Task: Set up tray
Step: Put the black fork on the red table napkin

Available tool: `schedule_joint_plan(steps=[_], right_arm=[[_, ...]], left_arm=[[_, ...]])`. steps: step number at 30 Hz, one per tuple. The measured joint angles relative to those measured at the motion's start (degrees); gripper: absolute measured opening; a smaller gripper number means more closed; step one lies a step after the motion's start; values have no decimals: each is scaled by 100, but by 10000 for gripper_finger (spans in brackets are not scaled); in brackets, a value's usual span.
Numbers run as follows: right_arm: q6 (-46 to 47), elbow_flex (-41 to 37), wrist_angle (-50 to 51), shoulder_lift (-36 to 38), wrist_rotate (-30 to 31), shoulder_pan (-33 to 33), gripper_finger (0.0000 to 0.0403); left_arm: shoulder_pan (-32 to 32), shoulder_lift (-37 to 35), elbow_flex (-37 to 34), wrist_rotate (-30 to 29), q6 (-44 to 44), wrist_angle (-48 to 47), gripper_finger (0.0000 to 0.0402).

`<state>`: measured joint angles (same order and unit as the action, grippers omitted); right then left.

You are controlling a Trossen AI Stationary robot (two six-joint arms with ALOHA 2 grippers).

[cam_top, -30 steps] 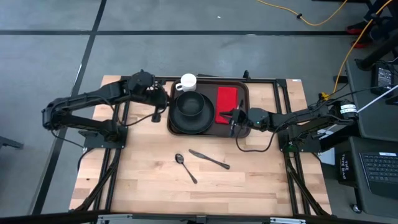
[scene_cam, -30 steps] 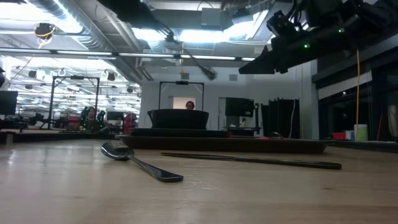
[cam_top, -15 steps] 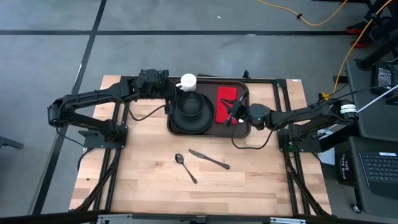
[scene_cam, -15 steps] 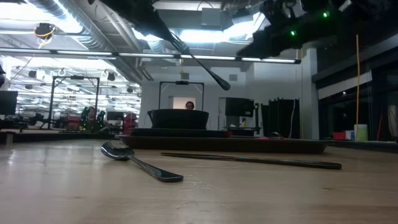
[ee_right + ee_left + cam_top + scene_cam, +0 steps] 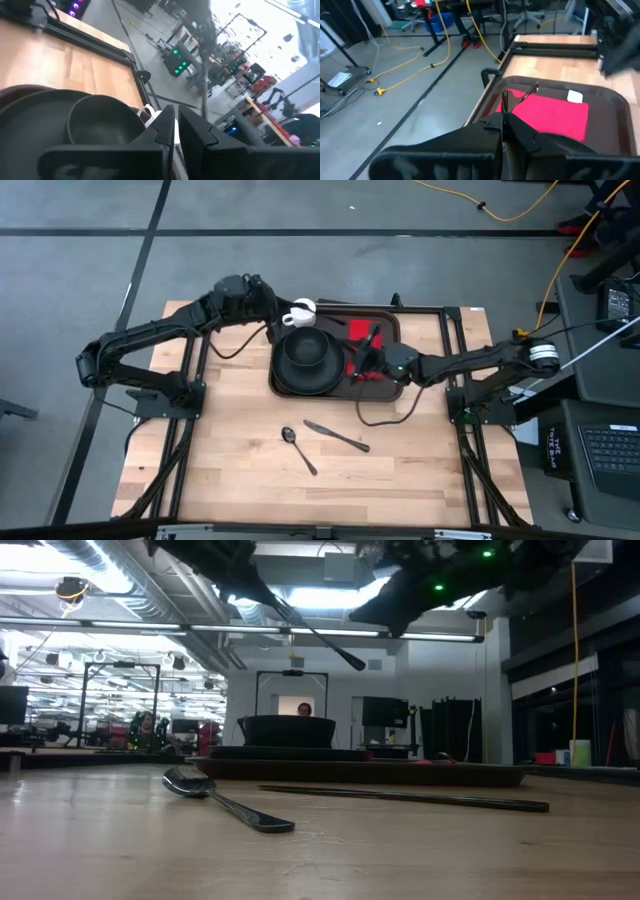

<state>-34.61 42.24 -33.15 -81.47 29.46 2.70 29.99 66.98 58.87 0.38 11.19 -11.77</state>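
Observation:
The dark brown tray (image 5: pixel 392 385) lies at the table's far middle. It holds a black plate with a black bowl (image 5: pixel 308 358) on it and a red napkin (image 5: pixel 362 340) on its right. A white cup (image 5: pixel 302 310) stands at the tray's far rim. My left gripper (image 5: pixel 273 308) is shut on a thin dark utensil just left of the cup. My right gripper (image 5: pixel 364 362) is shut and empty above the napkin's left side. The utensil also shows in the low view (image 5: pixel 320 637). My left gripper pinches the utensil between its two fingers near the utensil's left end (image 5: pixel 360 366). The fingers come about level from the table's left. The utensil is lifted clear of the napkin and tray, tilted, and its free end (image 5: pixel 378 330) points to the right. My left gripper is close beside the cup; I cannot tell whether it touches it.
A spoon (image 5: pixel 298 448) and a knife (image 5: pixel 337 436) lie on the bare wood between the tray and the near edge. They also show in the low view, the spoon (image 5: pixel 225 802) and the knife (image 5: pixel 400 797). The table's black frame rails (image 5: pixel 440 310) run along the far edge.
My left gripper has moved toward the table's far edge and to the right, up to the cup, carrying the utensil. My right gripper has risen and moved left over the napkin. The cup, plate, bowl and napkin have stayed in place.

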Motion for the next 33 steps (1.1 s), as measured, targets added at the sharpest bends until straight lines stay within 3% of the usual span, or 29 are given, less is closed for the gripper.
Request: schedule_joint_plan(steps=[7,11,16,24,33], right_arm=[[-601,972,-4,-979,1157,3,9],[-991,1466,-3,-1480,1201,2,8],[-1141,1874,-8,-1845,1199,15,41],[-1141,1994,-333,-1878,1582,14,79],[-1349,1995,-448,-1878,1461,72,90]], left_arm=[[128,0,0,25,-102,145,2],[130,0,0,24,-104,133,2],[130,0,0,20,-105,131,2],[130,0,0,66,-126,132,2],[130,0,0,66,-530,481,2]])
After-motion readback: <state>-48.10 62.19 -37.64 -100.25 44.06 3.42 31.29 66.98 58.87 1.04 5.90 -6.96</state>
